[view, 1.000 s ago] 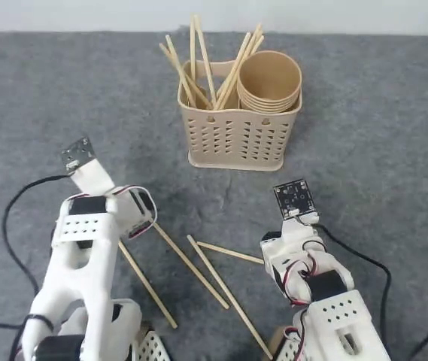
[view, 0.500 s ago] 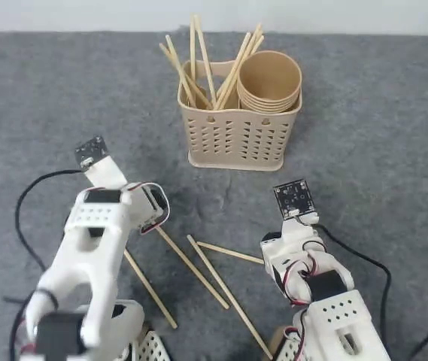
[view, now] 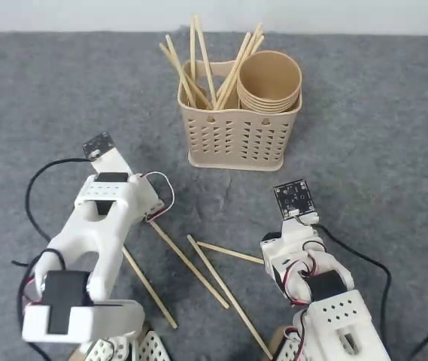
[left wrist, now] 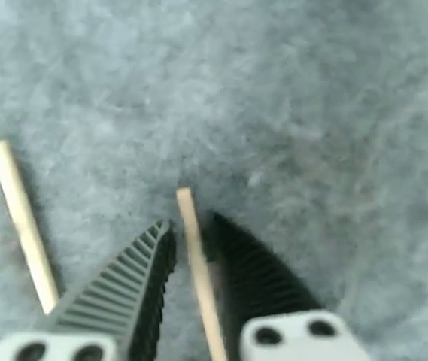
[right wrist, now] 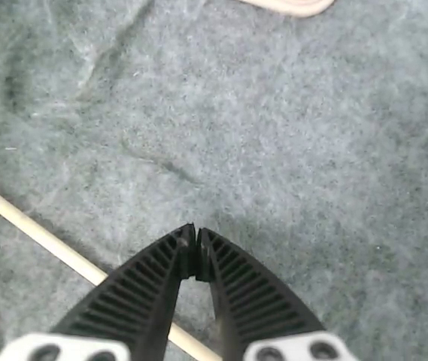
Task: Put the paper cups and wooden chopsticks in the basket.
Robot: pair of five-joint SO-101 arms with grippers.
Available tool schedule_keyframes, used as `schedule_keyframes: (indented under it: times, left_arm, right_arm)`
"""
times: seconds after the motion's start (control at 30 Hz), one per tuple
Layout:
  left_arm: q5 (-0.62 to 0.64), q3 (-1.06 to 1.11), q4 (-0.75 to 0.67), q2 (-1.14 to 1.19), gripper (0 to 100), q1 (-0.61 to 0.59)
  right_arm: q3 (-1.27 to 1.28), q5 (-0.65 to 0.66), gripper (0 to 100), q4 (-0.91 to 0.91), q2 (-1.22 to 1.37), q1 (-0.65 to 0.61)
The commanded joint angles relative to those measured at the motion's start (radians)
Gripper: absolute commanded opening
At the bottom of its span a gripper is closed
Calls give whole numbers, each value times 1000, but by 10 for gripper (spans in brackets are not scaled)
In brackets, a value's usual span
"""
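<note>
**A:** The basket [view: 236,139] has the cups [view: 269,79] already. What's changed?

**B:** I've swung my left arm [view: 101,226] forward and down. The left gripper [left wrist: 189,229] now straddles a chopstick [left wrist: 186,207] tip on the carpet [view: 379,150], jaws a crack apart, not pinching. My right gripper [right wrist: 195,252] stays closed, empty. Grab's next.

The grey cloth [view: 379,150] is looking fuzzy and matt; the basket [view: 240,139] is showing smooth beige plastic, the paper cups [view: 269,79] matt brown paper, the chopsticks [view: 230,296] bare pale wood
</note>
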Motion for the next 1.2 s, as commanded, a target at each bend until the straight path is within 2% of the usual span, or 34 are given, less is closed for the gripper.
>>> schedule_keyframes:
  times: [0.0,0.17,0.3,0.43,0.6,0.83,0.97,1.03,1.17]
  left_arm:
    - [5,-19,-5,2,10,-2]
    - [3,-53,17,0,10,-2]
    - [3,-148,129,-55,10,-2]
    - [0,-248,227,-224,10,-3]
    - [-46,-361,247,-493,11,-3]
    - [-204,-398,135,-770,11,-3]
    - [-249,-398,44,-856,11,-2]
    - [-252,-395,-55,-881,11,0]
    - [-253,-390,-351,-887,11,5]
  right_arm:
    - [-9,18,8,1,-19,13]
    - [-11,18,8,1,-19,13]
    - [-11,18,8,1,-19,13]
    - [-11,18,8,1,-19,13]
    - [-11,18,8,-1,-19,13]
    - [-11,18,8,-1,-19,13]
    - [-11,18,8,-1,-19,13]
    - [-11,18,8,-1,-19,13]
    - [-11,18,8,-1,-19,13]
